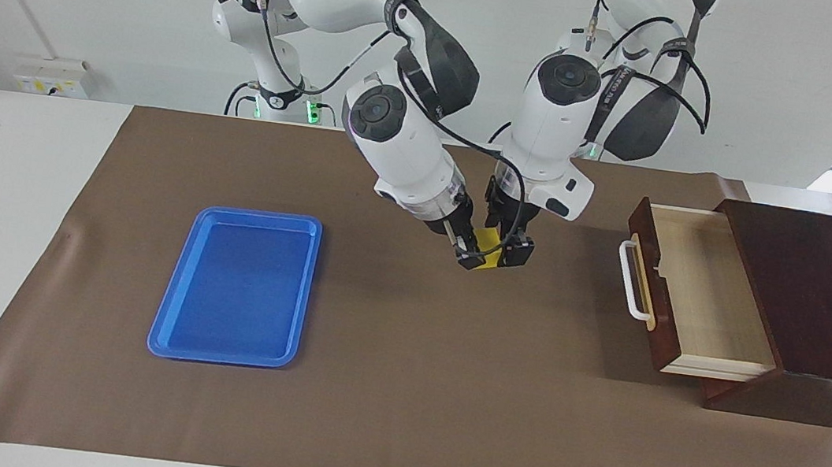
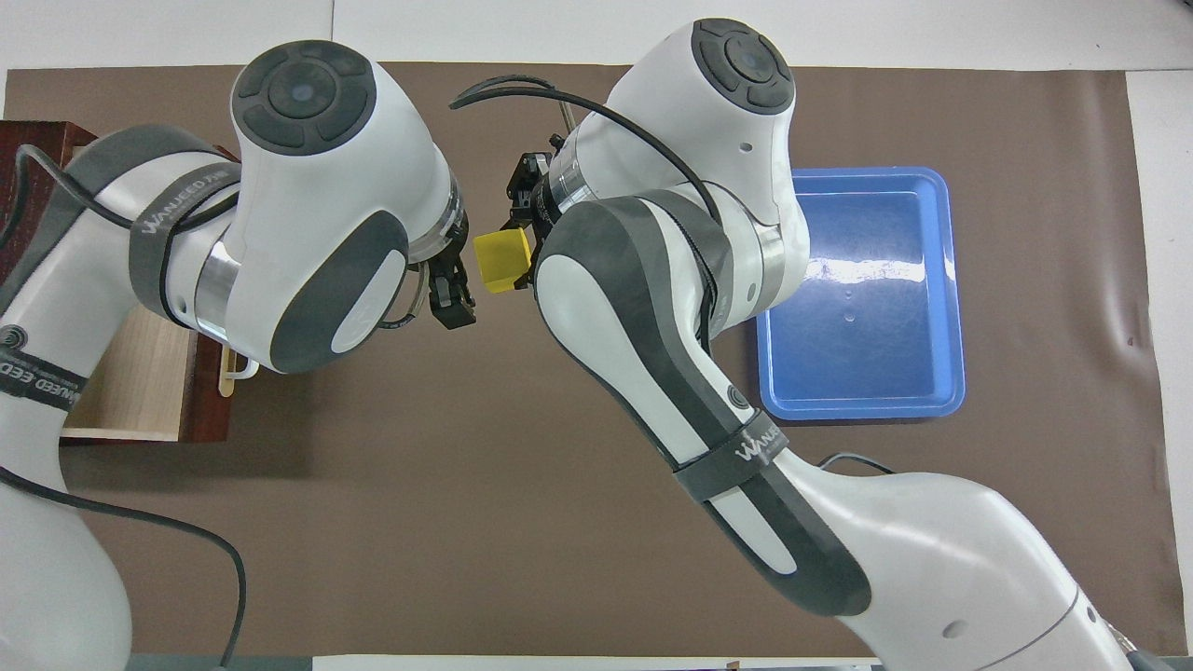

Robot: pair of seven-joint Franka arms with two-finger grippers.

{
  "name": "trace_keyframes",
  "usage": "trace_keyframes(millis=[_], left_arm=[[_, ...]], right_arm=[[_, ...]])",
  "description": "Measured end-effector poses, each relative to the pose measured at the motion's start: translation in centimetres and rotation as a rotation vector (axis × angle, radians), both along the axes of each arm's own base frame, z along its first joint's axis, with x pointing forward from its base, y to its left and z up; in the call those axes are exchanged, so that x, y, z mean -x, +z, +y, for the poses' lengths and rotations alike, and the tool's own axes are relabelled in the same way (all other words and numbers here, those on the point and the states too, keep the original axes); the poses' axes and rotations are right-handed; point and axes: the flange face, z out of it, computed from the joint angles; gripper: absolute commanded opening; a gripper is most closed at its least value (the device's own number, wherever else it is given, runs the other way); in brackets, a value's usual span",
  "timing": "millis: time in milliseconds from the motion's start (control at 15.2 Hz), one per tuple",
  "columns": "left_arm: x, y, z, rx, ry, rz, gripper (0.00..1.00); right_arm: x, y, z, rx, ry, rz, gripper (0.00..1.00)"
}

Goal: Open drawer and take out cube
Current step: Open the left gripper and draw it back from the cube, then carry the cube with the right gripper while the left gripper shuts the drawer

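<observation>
The drawer [image 1: 710, 293] stands pulled open at the left arm's end of the table, and its light wood inside is bare; in the overhead view [image 2: 140, 377] the left arm covers part of it. The yellow cube [image 1: 488, 244] [image 2: 499, 261] hangs in the air over the middle of the brown mat. My right gripper [image 1: 478, 255] [image 2: 513, 244] is shut on it. My left gripper [image 1: 512, 250] [image 2: 452, 296] is open just beside the cube, toward the drawer, with a small gap to it.
A flat blue tray [image 1: 235, 287] [image 2: 862, 289] lies on the mat toward the right arm's end. The drawer's dark wooden housing [image 1: 814, 290] stands at the mat's edge. The white handle [image 1: 632, 280] faces the middle of the table.
</observation>
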Motion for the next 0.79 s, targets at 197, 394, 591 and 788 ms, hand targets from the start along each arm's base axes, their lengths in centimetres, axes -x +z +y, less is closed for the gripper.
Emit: trace_keyframes(millis=[197, 394, 591, 788], left_arm=[[-2.3, -0.2, 5.2, -0.026, -0.002, 0.007, 1.0], [-4.1, -0.4, 11.5, -0.059, -0.056, 0.029, 1.0], [-3.8, -1.7, 15.3, -0.082, -0.123, 0.047, 1.0], [-2.9, -3.3, 17.4, -0.093, -0.182, 0.047, 1.0]], right_arm=[[-0.7, 0.1, -0.9, -0.006, -0.016, -0.006, 0.0], [-3.8, 0.0, -6.7, -0.008, -0.05, -0.034, 0.0], [-7.8, -1.3, -17.1, -0.043, -0.13, -0.04, 0.0], [-9.8, -3.0, -29.4, -0.066, -0.186, -0.044, 0.0]])
